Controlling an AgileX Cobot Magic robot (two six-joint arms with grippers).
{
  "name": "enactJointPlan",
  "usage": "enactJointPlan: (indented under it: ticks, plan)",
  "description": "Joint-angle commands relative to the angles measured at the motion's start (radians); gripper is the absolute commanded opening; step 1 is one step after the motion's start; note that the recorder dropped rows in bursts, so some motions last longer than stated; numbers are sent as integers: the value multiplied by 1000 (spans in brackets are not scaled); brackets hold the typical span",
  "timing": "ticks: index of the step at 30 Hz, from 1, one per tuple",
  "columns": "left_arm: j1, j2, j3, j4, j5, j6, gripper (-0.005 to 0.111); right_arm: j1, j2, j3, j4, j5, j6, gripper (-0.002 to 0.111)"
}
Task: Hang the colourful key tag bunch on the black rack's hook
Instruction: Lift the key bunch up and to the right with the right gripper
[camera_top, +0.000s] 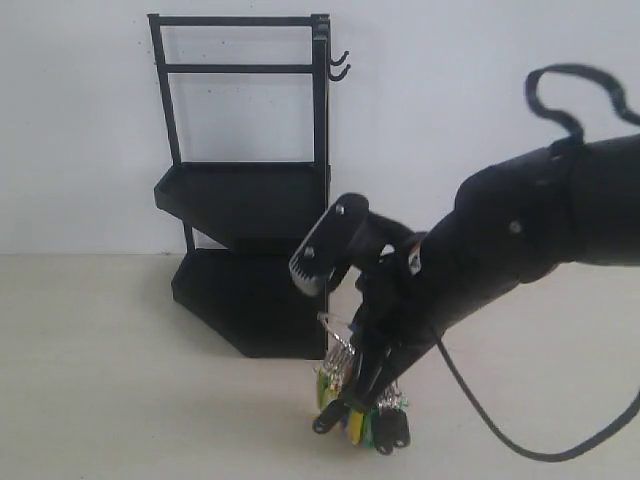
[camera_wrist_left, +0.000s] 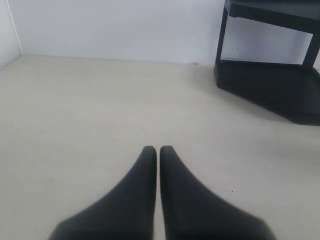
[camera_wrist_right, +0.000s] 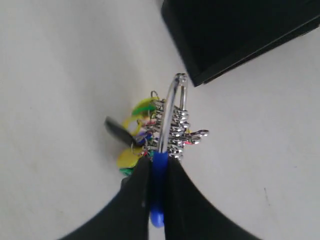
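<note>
The colourful key tag bunch (camera_top: 360, 405) hangs just above the table in front of the black rack (camera_top: 245, 200). My right gripper (camera_wrist_right: 159, 162) is shut on the bunch's blue loop (camera_wrist_right: 159, 175); the metal ring (camera_wrist_right: 172, 105) and the yellow, green and black tags (camera_wrist_right: 131, 145) stick out past the fingertips. The rack's hook (camera_top: 340, 65) juts from its top right corner, far above the bunch. My left gripper (camera_wrist_left: 158, 149) is shut with nothing in it, low over the bare table, and does not show in the exterior view.
The rack's lower tray (camera_wrist_left: 272, 82) stands ahead of the left gripper, off to one side. A corner of the rack's base (camera_wrist_right: 235, 35) lies close beyond the bunch. A black cable (camera_top: 480, 400) loops under the right arm. A white wall (camera_top: 80, 120) backs the table.
</note>
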Motion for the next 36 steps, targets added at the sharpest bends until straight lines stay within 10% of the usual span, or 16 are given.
enactJointPlan:
  ticks: [1, 11, 18, 24, 30, 36]
  plan:
    - [3, 4, -2, -7, -7, 0, 4, -4, -127, -1, 3, -51, 110, 0]
    - [3, 4, -2, -7, -7, 0, 4, -6, -409, -1, -96, -52, 200, 0]
    - [3, 4, -2, -7, -7, 0, 4, -6, -505, -1, -544, 29, 565, 0]
    - [3, 4, -2, -7, -7, 0, 4, 26, -520, -1, -427, 198, 600, 0]
    - [3, 4, -2, -7, -7, 0, 4, -54, -509, -1, -726, 203, 898, 0]
    - [3, 4, -2, -7, -7, 0, 4, -26, -584, 16, -560, 114, 726, 0]
